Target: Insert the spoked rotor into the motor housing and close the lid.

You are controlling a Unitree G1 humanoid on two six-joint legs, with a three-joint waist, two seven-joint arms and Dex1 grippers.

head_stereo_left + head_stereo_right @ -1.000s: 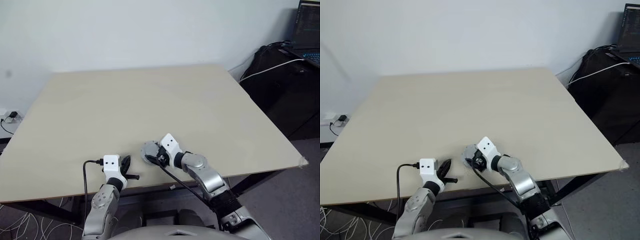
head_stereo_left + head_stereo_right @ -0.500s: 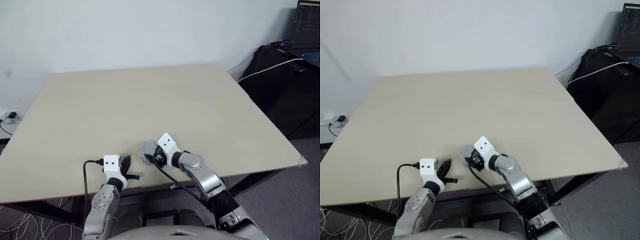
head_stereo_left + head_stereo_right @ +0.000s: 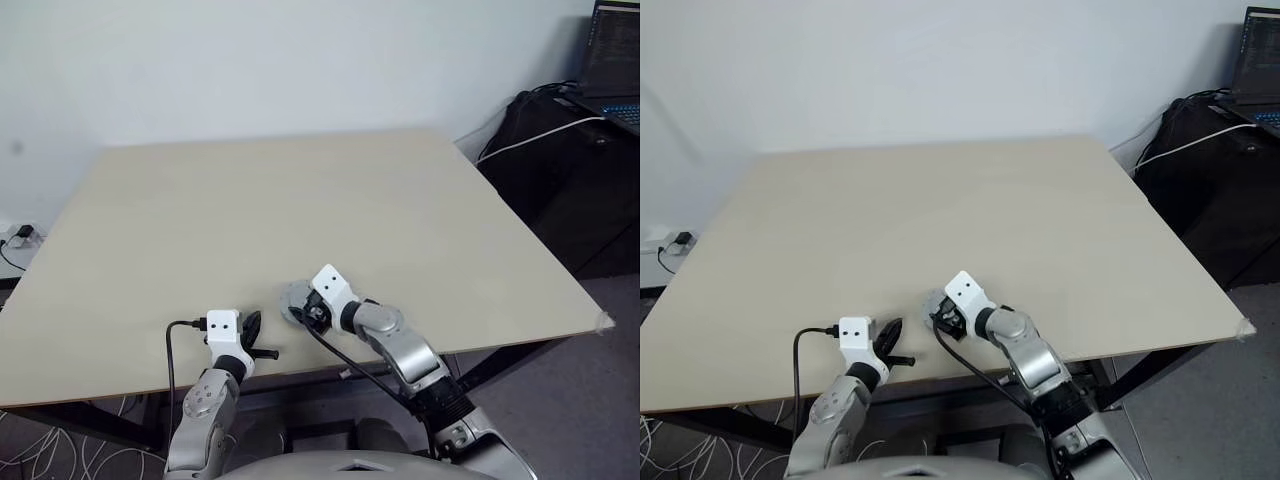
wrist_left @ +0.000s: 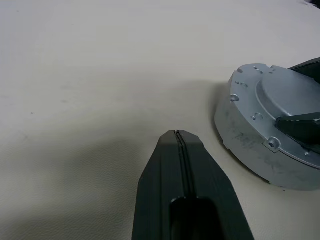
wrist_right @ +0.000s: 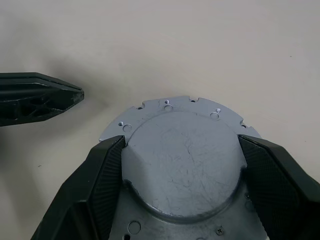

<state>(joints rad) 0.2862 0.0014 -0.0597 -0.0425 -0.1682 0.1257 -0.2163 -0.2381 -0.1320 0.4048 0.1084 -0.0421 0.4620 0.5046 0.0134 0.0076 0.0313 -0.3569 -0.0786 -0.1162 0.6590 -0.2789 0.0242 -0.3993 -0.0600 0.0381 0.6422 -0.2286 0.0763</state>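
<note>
The lid (image 5: pixel 182 165), a silver-grey disc with a smooth raised boss and small holes round its rim, lies flat near the table's front edge (image 3: pixel 296 298). My right gripper (image 5: pixel 181 142) reaches over it from the near side, and its two black fingers (image 5: pixel 107 170) press on opposite sides of the boss. In the left wrist view the lid (image 4: pixel 272 107) tops a thick silver round body. The spoked rotor is hidden. My left gripper (image 3: pixel 252 330) rests shut just left of the lid, its tip (image 4: pixel 178 136) a short gap from the rim.
The pale table (image 3: pixel 300 200) stretches far ahead, and its front edge runs just behind both grippers. A black cable (image 3: pixel 172 350) loops from my left wrist. A dark desk with a laptop (image 3: pixel 610 60) stands off the table's right side.
My right wrist and forearm have edged slightly to the left while staying on the lid. The lid and my left gripper have not moved.
</note>
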